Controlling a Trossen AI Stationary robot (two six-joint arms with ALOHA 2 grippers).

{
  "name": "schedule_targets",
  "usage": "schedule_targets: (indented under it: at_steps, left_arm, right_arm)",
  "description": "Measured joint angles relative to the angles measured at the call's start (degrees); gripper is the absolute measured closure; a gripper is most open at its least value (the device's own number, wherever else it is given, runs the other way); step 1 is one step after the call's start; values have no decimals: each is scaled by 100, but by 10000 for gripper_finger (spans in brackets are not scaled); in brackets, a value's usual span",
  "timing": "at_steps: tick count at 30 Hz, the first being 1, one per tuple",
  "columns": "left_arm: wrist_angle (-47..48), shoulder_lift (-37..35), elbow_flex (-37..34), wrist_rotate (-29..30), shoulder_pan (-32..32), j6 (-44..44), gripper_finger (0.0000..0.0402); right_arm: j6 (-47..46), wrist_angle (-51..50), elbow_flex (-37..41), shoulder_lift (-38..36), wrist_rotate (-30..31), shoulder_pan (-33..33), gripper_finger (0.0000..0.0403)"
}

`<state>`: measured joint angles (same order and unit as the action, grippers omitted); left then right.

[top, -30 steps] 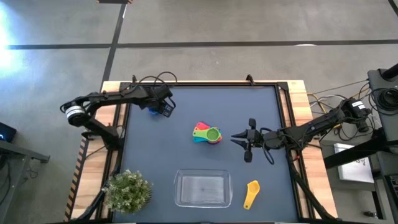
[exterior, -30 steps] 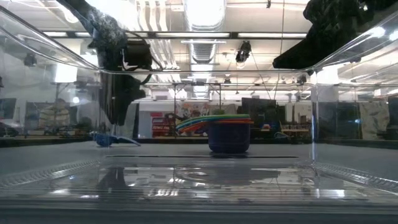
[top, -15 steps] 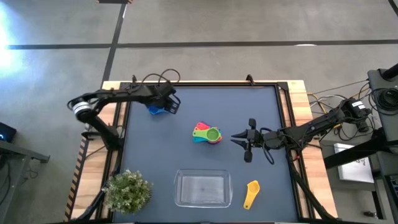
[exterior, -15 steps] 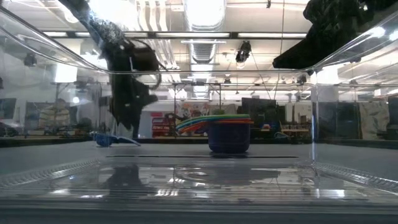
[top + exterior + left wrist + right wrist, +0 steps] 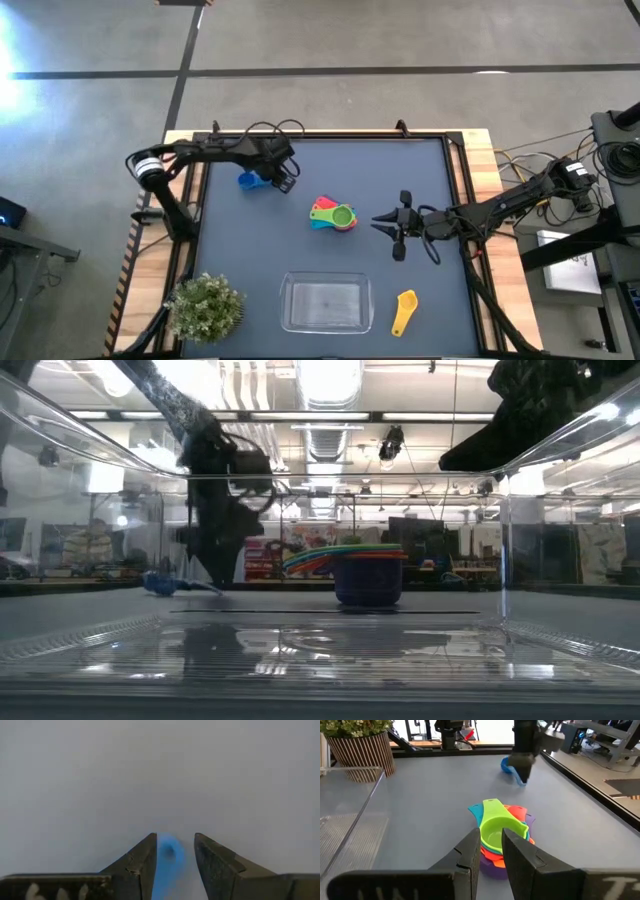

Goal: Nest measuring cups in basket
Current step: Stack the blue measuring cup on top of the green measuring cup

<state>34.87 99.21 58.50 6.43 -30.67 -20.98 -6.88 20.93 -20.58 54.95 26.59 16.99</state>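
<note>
From above, the left gripper (image 5: 287,180) is seen at the far left part of the dark table (image 5: 420,200), just beside the small blue plastic cup (image 5: 248,180). A pile of green, pink, orange and teal plastic cups (image 5: 334,214) is seen mid-table. The right gripper (image 5: 383,224) is held just beside that pile. The clear see-through basket (image 5: 327,304) is seen at the near edge, between a bushy green plant (image 5: 206,306) and a yellow plastic cup (image 5: 403,311).

From table height, the blue cup (image 5: 172,584) is seen lying on the table.

From the left wrist, a blue handle (image 5: 168,865) is seen between the part-open fingers (image 5: 141,865).

From the right wrist, the fingers (image 5: 470,855) are held nearly together, with nothing between them.
</note>
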Motion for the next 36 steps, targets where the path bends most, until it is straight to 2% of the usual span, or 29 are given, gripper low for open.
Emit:
schedule_targets:
  at_steps: [8, 13, 17, 26, 31, 36]
  left_arm:
    - [1269, -459, -16, 32, 903, -102, 301]
    - [1195, -764, -20, 828, 1292, -201, 306]
    - [1349, -858, -31, 1333, 1242, -227, 306]
    - [2176, -842, -322, 1345, 1101, -198, 306]
    - [2078, -840, -597, 1371, 1095, -202, 306]
    - [1877, -840, -736, 1718, 1051, -276, 306]
  right_arm:
    - [1, -54, 0, -2, 41, -2, 335]
    - [-3, -52, 0, -2, 48, -2, 335]
    - [-101, -52, 0, -2, 47, -2, 335]
    - [-101, -54, 0, -2, 46, -2, 335]
    - [-97, -54, 0, -2, 46, -2, 335]
    - [-102, -54, 0, -2, 46, -2, 335]
